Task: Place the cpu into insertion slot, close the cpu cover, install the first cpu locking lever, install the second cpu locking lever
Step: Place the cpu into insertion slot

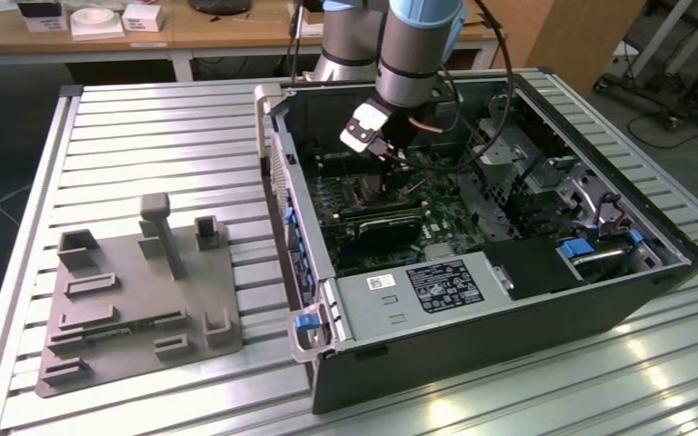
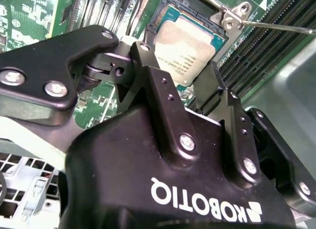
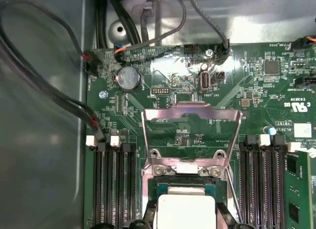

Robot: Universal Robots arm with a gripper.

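Note:
The cpu (image 2: pixel 190 44), a flat square chip with a silvery top, lies in the insertion slot (image 2: pixel 223 39) on the green motherboard. My gripper (image 2: pixel 177 66) straddles it, one black finger against each of two opposite edges, shut on the chip. In the first wrist view the cpu (image 3: pixel 186 207) sits between the fingertips (image 3: pixel 224 216). Beyond it the cpu cover (image 3: pixel 191 107), a thin silvery frame, stands swung back on its hinge, away from the slot. A thin metal locking lever (image 2: pixel 276 26) runs beside the slot. In the exterior view my gripper (image 1: pixel 380 154) reaches down inside the open computer case.
The black computer case (image 1: pixel 507 300) lies on its side on a ribbed metal table. Rows of memory slots (image 3: pixel 116 184) flank the socket, and cables (image 3: pixel 64 100) run along the case wall. A grey fixture block (image 1: pixel 131 300) stands at the exterior view's left.

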